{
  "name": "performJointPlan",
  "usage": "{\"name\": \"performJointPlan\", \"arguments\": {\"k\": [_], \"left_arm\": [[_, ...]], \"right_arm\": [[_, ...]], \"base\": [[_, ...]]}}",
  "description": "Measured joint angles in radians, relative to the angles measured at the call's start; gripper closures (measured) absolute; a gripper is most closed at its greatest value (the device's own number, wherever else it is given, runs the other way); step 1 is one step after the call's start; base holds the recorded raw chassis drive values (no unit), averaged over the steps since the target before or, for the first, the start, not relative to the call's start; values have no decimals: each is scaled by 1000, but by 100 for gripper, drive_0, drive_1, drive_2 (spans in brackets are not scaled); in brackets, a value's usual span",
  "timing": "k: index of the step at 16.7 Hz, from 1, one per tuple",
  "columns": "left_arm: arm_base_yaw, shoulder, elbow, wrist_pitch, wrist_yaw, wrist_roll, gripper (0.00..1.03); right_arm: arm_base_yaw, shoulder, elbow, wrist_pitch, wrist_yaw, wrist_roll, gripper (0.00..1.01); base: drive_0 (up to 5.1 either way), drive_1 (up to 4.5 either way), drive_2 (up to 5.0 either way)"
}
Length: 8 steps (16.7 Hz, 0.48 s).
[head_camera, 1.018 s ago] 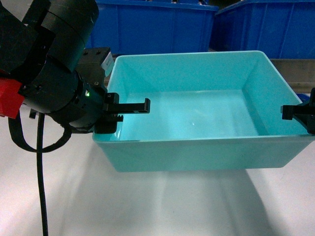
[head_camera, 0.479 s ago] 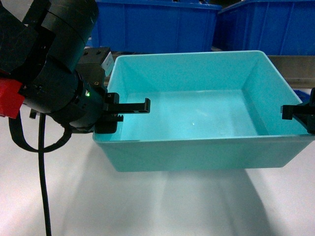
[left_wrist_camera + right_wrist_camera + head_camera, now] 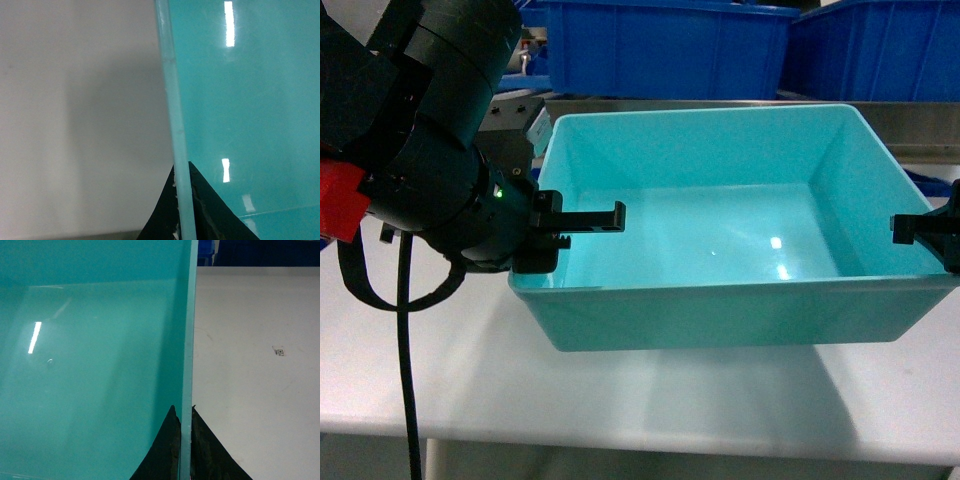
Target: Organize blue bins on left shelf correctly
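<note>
smooth turquoise bin (image 3: 720,260) — thin rim pinched by both black hands.

No words or numbers can be read anywhere. There is one tiny square mark (image 3: 279,351) on the white counter (image 3: 250,365), a bit like a code. It is too small and blurry to read.

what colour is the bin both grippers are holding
Light turquoise bin, gripped on its side walls by the left gripper and right gripper; clearest in the head view.
</note>
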Motion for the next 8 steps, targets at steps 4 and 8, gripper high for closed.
{"name": "performJointPlan", "arguments": {"k": [4, 8], "left_arm": [[-2, 0, 0, 1, 0, 0, 101], [0, 0, 0, 3, 0, 0, 101]], "right_arm": [[0, 0, 0, 0, 1, 0, 99], [0, 0, 0, 1, 0, 0, 99]], "base": [[-299, -242, 480], [-299, -242, 480]]}}
